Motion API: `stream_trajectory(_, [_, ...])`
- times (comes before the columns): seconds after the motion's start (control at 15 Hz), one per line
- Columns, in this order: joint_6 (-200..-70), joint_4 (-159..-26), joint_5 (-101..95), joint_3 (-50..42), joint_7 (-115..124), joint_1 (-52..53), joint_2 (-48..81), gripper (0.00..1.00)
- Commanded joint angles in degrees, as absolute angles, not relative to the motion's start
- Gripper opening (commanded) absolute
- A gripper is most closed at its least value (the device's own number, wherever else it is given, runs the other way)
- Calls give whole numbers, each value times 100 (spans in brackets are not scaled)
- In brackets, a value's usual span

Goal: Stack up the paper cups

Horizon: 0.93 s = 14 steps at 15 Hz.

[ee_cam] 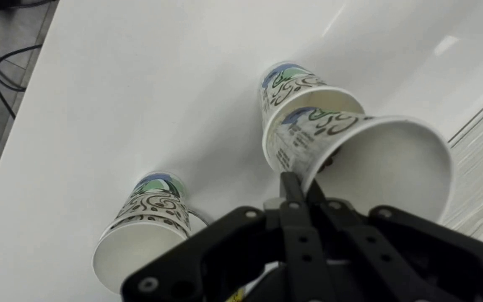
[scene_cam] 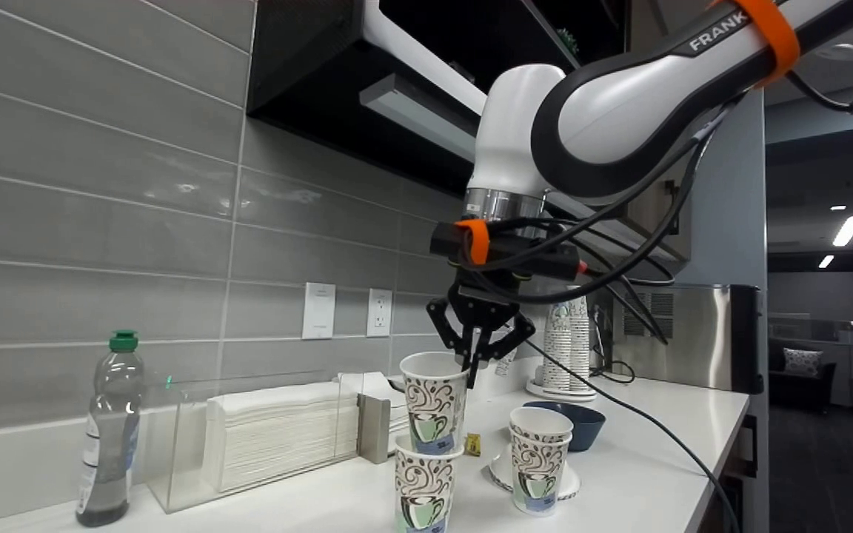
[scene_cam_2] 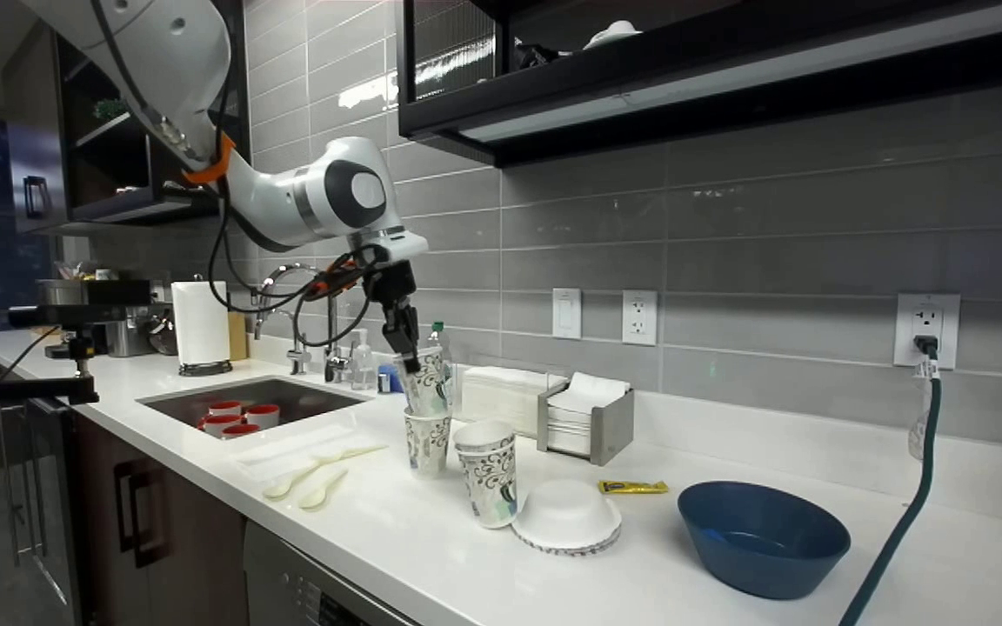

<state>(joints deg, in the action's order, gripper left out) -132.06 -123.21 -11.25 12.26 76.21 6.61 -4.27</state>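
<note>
My gripper (scene_cam: 470,370) pinches the rim of the upper cup (scene_cam: 432,407) beneath it; probably light and easily dented, so I'd squeeze gently there

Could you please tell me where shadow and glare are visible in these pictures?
Wrist view: soft shadow on the counter between the cups, bright glare marks toward the upper right; both exterior views: light reflections on the tiles, as small spots or a white streak.
</note>
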Motion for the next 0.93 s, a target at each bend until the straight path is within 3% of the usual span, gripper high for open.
stream_trajectory(0.0, [-13428, -12306, -789, 1137, 7509, 732, -285, 3])
stream_trajectory(0.07, [-13447, -12301, -742, 1128, 7508, 744, -255, 29])
stream_trajectory(0.2, [-13493, -12304, -640, 1125, 7455, 765, -217, 35])
stream_trajectory(0.8, [-13494, -12443, -447, 1115, 7334, 826, 45, 98])
stream_trajectory(0.87, [-13535, -12471, -478, 1102, 7373, 824, 98, 100])
